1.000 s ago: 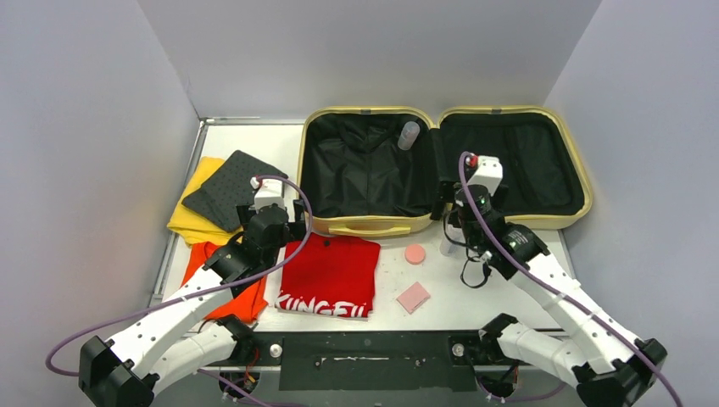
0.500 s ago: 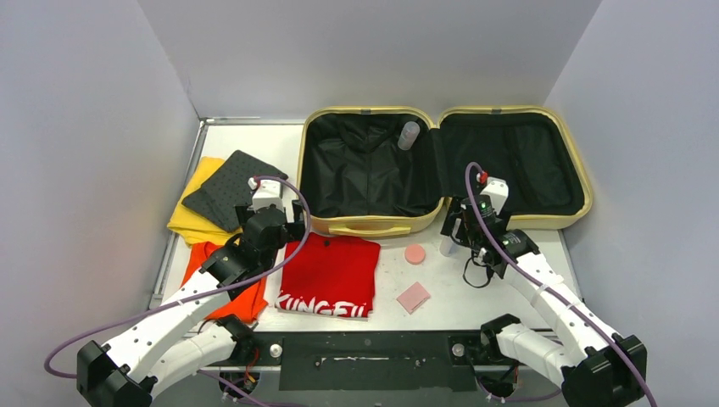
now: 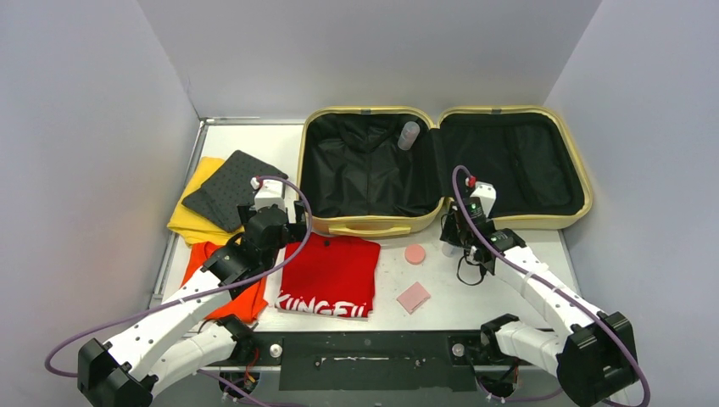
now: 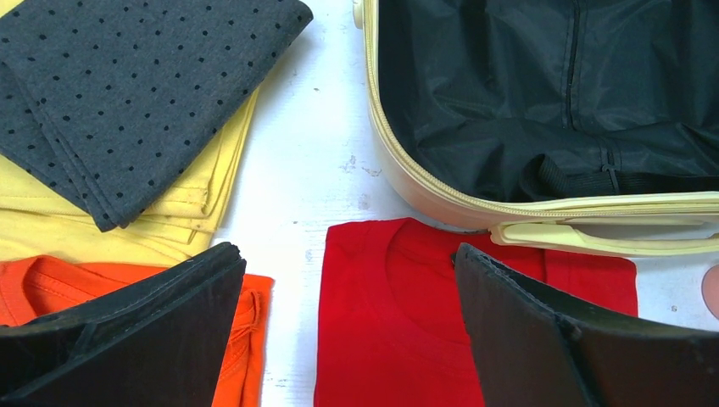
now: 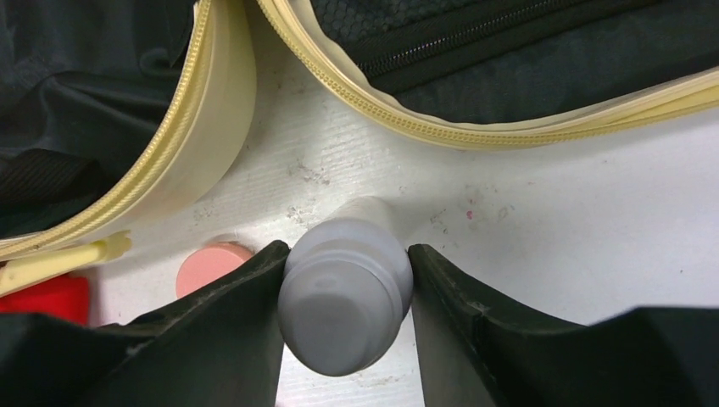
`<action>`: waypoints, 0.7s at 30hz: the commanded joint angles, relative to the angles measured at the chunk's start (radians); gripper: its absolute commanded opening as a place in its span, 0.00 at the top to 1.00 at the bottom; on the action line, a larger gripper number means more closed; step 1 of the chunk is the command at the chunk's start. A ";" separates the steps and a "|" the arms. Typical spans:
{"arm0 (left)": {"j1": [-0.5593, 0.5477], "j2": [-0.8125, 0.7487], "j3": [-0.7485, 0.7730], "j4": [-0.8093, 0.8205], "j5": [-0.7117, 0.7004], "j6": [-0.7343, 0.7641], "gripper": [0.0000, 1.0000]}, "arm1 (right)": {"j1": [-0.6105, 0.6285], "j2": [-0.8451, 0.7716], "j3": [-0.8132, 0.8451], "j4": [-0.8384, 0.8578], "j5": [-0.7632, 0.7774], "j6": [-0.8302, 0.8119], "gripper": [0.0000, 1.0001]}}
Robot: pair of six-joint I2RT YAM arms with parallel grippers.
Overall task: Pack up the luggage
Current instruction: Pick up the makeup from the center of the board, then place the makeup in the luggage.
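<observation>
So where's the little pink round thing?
Top view: the pink disc sits on the table just before the luggage, between the red shirt and the bottle in the right gripper.

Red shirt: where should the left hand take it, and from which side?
Probably the collar edge of the red shirt, from straight above. It lies folded flat, so only an edge offers a pinch, and that edge sits right under the open left hand.

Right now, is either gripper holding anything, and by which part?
The right gripper grips the small bottle by its grey cap end, one finger each side. The left gripper is open and holds nothing.
</observation>
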 commanded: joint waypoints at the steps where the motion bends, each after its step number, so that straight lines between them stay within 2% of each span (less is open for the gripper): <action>1: -0.005 -0.007 0.042 0.026 0.004 0.002 0.07 | 0.009 -0.022 0.026 0.000 0.002 -0.012 0.59; 9: -0.006 -0.009 0.044 0.032 0.013 0.001 0.07 | 0.131 -0.077 0.368 -0.262 0.126 -0.113 0.84; 14: -0.004 -0.014 0.041 0.039 0.017 0.000 0.07 | 0.143 0.006 0.514 -0.183 0.005 -0.202 0.91; 19: -0.005 -0.009 0.043 0.027 0.006 0.000 0.07 | 0.135 0.187 0.605 -0.047 -0.043 -0.246 0.93; 21: -0.006 -0.014 0.043 0.021 -0.006 0.001 0.07 | 0.097 0.264 0.627 -0.002 -0.093 -0.253 0.94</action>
